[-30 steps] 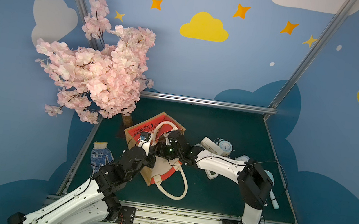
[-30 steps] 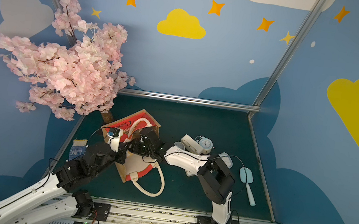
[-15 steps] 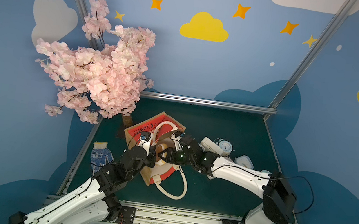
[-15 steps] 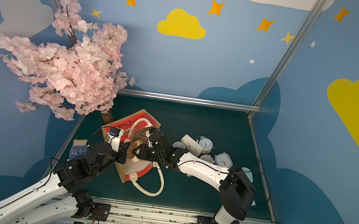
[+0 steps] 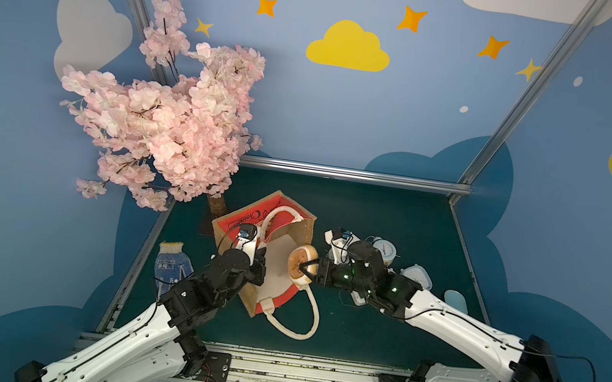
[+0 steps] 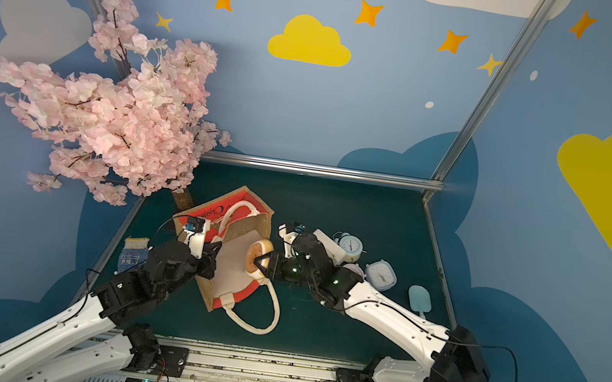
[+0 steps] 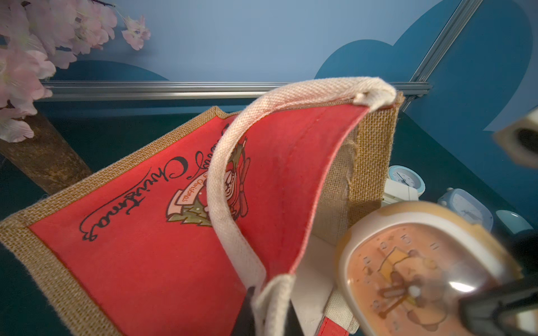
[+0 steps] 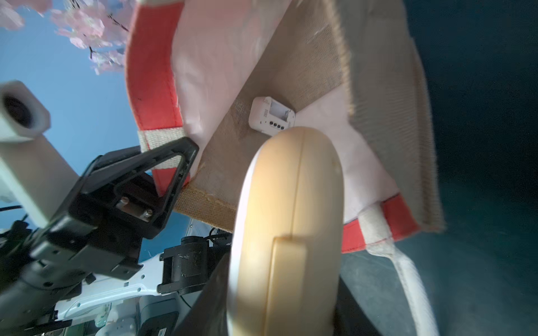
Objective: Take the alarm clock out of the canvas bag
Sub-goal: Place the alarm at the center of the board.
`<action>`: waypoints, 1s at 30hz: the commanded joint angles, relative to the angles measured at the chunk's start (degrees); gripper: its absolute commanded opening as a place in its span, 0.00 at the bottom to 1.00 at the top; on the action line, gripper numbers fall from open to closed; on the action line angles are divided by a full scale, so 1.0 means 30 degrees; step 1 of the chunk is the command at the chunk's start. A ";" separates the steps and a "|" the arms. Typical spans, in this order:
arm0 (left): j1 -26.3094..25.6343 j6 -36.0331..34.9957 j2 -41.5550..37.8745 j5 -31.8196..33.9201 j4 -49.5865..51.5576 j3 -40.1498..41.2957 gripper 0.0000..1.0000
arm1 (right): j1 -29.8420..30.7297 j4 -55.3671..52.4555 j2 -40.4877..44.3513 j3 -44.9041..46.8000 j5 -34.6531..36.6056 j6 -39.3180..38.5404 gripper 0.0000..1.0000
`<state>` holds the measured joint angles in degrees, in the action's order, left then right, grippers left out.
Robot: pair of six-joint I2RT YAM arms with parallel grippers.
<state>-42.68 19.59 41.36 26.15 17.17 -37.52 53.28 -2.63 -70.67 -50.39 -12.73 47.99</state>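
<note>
Top views: left gripper (image 5: pixel 263 255) pinches the canvas bag (image 5: pixel 297 231) open so right gripper (image 5: pixel 303 269), clamping the alarm clock (image 5: pixel 294 262), can withdraw it.

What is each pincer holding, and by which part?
The right pincer pinches the tan alarm clock across its face and back. The left pincer clamps the canvas bag by its rim, where a cream handle is sewn on.

Dark green counter (image 5: pixel 393 219), scattered items.
The canvas bag (image 5: pixel 248 218) lies tipped mid-counter, a blue glove (image 5: pixel 170 266) near the left edge, a round clock (image 5: pixel 384 248) and a squarish clock (image 5: pixel 418 276) at right.
</note>
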 commanded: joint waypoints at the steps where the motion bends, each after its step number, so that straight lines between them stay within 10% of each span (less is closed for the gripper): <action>1: 0.0163 0.0102 0.0091 0.0025 0.0121 -0.0530 0.13 | -0.1103 0.0227 0.1968 0.0922 -0.0556 -0.0311 0.24; 13: 0.0207 0.0076 -0.0414 -0.0192 0.0391 -0.0436 0.13 | -0.7169 0.2175 0.1846 0.1514 -0.4385 0.0356 0.26; 30: 0.0180 -0.0363 -0.0596 -0.0813 0.0347 -0.0296 0.12 | -0.9386 0.0638 -1.3166 -1.0307 -0.9651 -0.1400 0.23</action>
<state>-42.39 19.31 40.38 24.16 17.93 -37.71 24.95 1.85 -105.75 -76.77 -37.21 46.13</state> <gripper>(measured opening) 0.126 0.415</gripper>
